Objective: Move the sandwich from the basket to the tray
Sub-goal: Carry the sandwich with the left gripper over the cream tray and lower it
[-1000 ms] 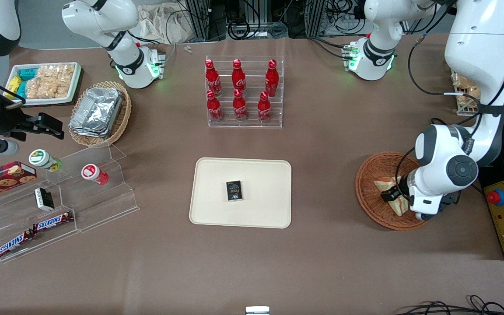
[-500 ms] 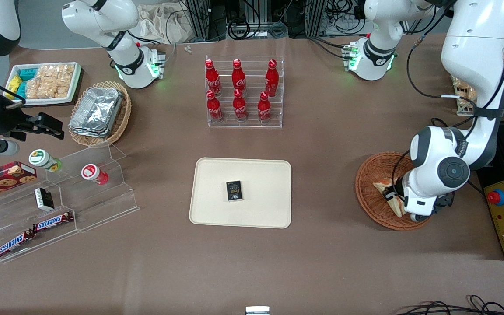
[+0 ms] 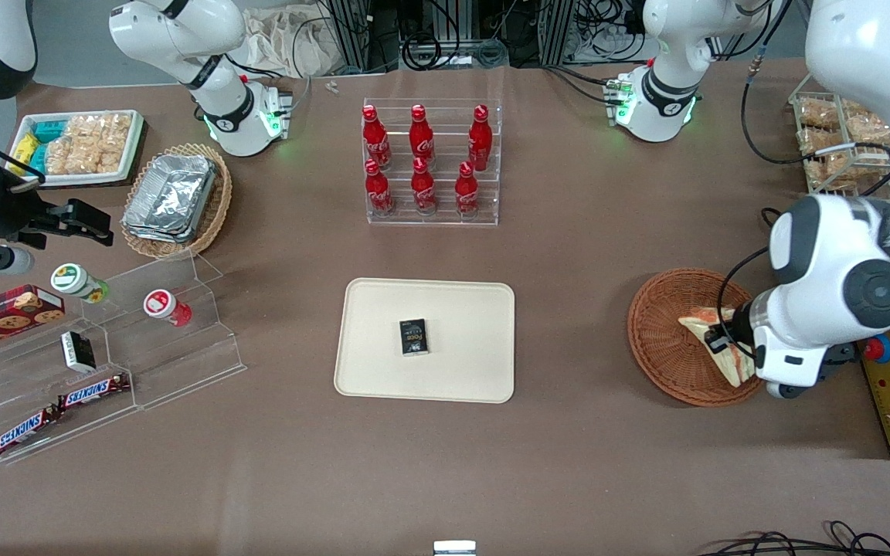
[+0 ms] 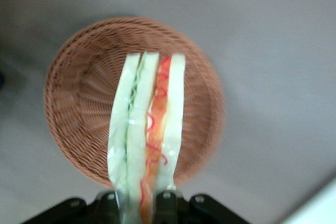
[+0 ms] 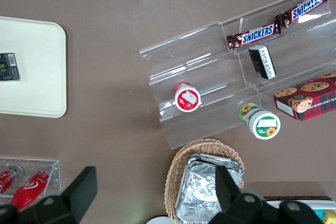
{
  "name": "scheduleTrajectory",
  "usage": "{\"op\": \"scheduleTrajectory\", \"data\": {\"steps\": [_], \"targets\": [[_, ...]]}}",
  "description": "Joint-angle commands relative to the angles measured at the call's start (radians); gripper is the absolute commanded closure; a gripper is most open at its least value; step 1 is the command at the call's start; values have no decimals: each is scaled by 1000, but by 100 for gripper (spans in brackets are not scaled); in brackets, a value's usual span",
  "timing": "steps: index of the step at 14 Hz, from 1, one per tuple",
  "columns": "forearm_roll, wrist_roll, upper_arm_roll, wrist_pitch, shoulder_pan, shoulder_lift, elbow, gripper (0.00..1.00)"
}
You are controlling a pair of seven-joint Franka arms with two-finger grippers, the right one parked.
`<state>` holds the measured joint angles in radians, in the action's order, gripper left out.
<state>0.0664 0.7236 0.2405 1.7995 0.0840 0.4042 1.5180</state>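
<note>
The sandwich (image 3: 701,327) is a pale wedge with red and green filling, and it hangs over the round reddish-brown basket (image 3: 661,340). My gripper (image 3: 724,340) is shut on its wide end. In the left wrist view the sandwich (image 4: 149,124) stands edge-on between the fingers of the gripper (image 4: 139,208), lifted above the basket (image 4: 79,93), which holds nothing else that shows. The cream tray (image 3: 383,355) lies flat at the table's middle, well away toward the parked arm's end from the basket.
A small black packet (image 3: 413,337) lies on the tray. A clear rack of red bottles (image 3: 429,162) stands farther from the camera than the tray. A yellow control box with a red button (image 3: 889,378) sits beside the basket at the table's edge.
The arm has risen and swung slightly toward its own end of the table, carrying the sandwich up off the basket floor.
</note>
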Motion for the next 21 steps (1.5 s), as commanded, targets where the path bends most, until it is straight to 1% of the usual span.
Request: {"op": "scheduleTrajectory", "data": {"steps": [1,3,4,6,9,12,14,16,18,21], "targets": [[-37,20,46,-72,-38,31,-137,100],[-37,17,54,-63,-116,41,-160,100],[-37,10,57,-62,-144,65,-174,100],[-31,-9,59,-37,-248,134,-206,100],[15,-6,60,38,-334,234,-225,100],[13,2,60,138,-372,300,-217,100],[18,2,59,156,-414,340,-219,100],[10,4,60,188,-420,353,-216,100],[21,4,57,189,-478,386,-213,100],[24,37,56,202,-494,406,-209,99]]}}
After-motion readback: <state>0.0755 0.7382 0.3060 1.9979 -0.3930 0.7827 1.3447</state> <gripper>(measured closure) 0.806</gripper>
